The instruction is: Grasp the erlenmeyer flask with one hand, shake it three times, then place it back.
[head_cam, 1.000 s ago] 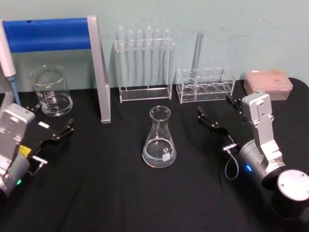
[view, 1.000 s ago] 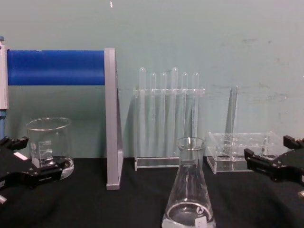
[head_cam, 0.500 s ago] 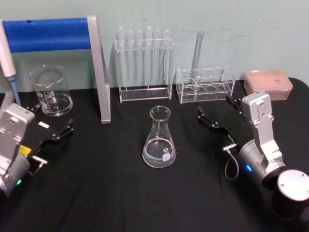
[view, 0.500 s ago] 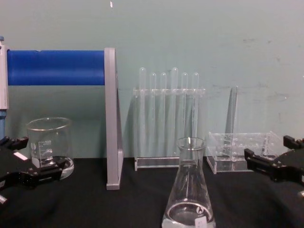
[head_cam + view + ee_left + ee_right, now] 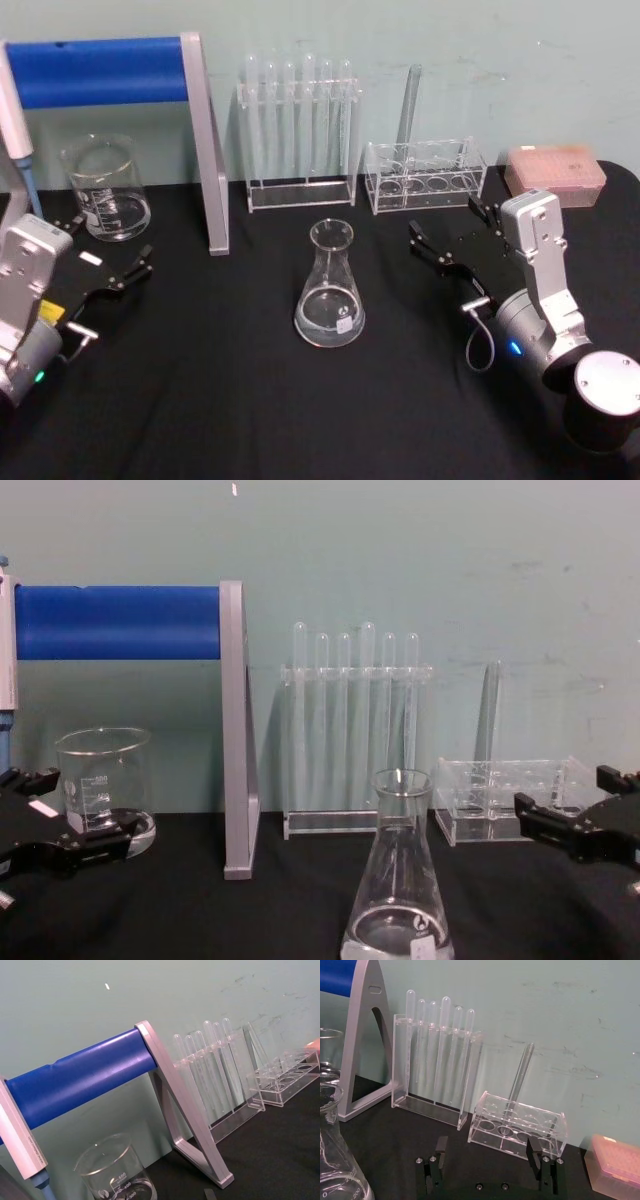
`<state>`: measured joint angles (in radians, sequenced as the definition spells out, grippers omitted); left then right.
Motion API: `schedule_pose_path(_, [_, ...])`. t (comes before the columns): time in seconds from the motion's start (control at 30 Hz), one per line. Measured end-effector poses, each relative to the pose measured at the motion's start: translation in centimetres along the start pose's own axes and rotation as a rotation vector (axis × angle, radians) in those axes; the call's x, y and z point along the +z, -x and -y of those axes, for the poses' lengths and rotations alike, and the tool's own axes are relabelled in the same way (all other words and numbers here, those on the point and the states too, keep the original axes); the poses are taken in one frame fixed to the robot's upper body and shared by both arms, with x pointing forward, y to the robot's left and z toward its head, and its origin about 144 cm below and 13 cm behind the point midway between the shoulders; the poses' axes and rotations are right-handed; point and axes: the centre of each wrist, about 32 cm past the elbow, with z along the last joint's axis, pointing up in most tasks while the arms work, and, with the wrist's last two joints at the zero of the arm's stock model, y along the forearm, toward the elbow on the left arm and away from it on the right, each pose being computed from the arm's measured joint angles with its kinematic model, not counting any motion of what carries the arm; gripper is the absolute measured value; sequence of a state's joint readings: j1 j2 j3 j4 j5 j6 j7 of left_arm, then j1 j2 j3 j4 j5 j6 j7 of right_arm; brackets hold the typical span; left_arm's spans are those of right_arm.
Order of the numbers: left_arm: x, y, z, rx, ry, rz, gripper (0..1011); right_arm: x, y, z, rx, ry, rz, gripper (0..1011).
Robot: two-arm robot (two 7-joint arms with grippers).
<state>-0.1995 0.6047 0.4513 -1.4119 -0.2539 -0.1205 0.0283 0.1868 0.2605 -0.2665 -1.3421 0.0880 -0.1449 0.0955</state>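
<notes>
While both arms wait at the sides of the black tabletop, the clear glass conical erlenmeyer flask stands upright by itself near the middle of the cloth. It has a wide flat base, a narrow neck ending in a flared rim, and a small white marking low on its side; from the chest view the flask holds a little clear liquid and rises in front of the clear acrylic rack of tall test tubes.

To the flask's right, the black two-finger right gripper on its silver-grey wrist hangs low over the cloth with its fingers spread wide and nothing between them. It sits well apart from the flask, nearer the low clear tube holder that carries one slanted tube, and its open fingers point toward the back wall rather than at the glass.

Far on the other side, the black left gripper is also spread open and empty, close to the squat graduated glass beaker beside the grey stand with the blue roll. A pink tip box lies at the back right corner.
</notes>
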Motion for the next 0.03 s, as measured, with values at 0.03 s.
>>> schedule_pose_path(0.03, [0.00,0.00,0.00,0.000,0.000,0.000,1001,0.00,0.00,0.00,0.000,0.000,0.000,1000])
